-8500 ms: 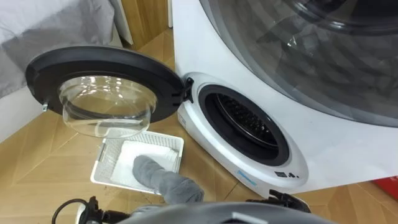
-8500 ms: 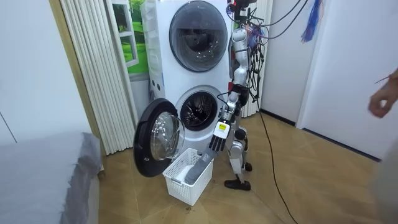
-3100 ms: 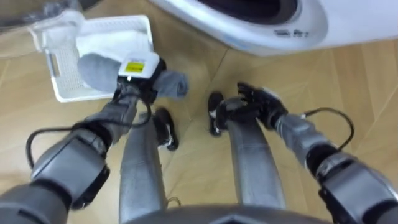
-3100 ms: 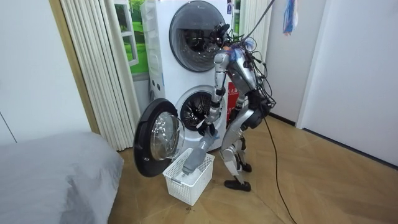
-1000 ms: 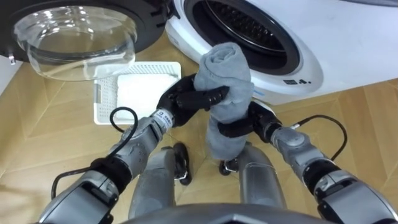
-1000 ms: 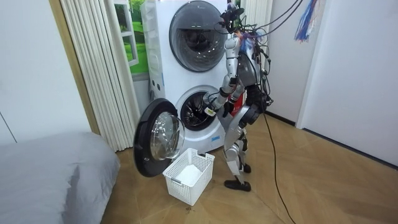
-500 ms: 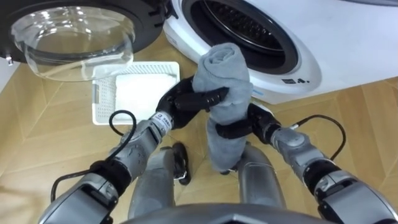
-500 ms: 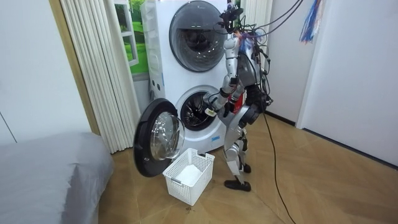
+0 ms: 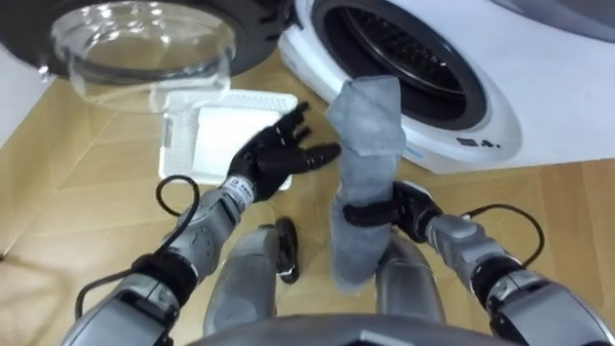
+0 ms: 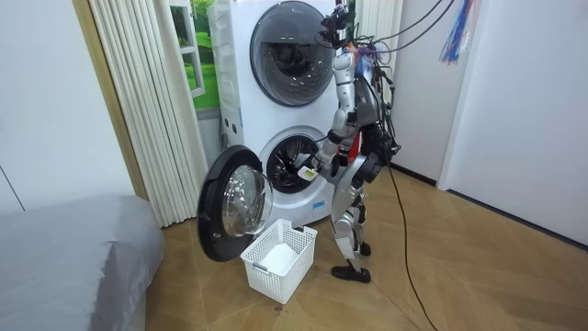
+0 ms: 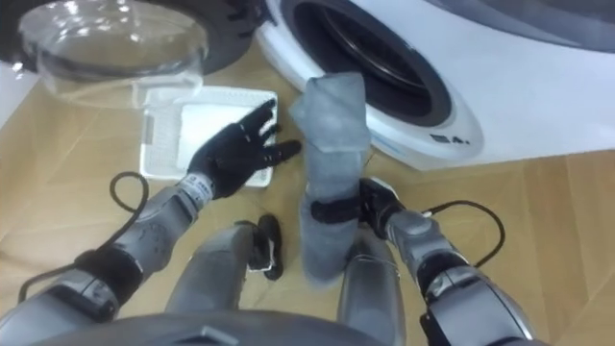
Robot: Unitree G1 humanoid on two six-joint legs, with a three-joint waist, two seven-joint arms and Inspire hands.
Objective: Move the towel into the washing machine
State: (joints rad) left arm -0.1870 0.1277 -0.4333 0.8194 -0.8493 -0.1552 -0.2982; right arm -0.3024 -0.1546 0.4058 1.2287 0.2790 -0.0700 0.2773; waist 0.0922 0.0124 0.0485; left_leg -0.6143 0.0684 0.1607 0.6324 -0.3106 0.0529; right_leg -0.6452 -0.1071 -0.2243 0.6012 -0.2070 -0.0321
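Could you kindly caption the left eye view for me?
Grey towel held by right hand before open washing machine; left hand open.

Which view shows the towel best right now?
The left eye view: towel stands upright, right hand curled round its middle, left hand open beside it. Right eye view matches; room view shows it too small.

You see a plain grey towel (image 9: pixel 365 144). The washing machine (image 9: pixel 548 96) is white, black round its opening. Beside the washing machine, the door (image 9: pixel 144 43) is black-rimmed with clear glass, the laundry basket (image 9: pixel 219 125) white and gridded. The left hand (image 9: pixel 272 161) and right hand (image 9: pixel 408 208) are black.
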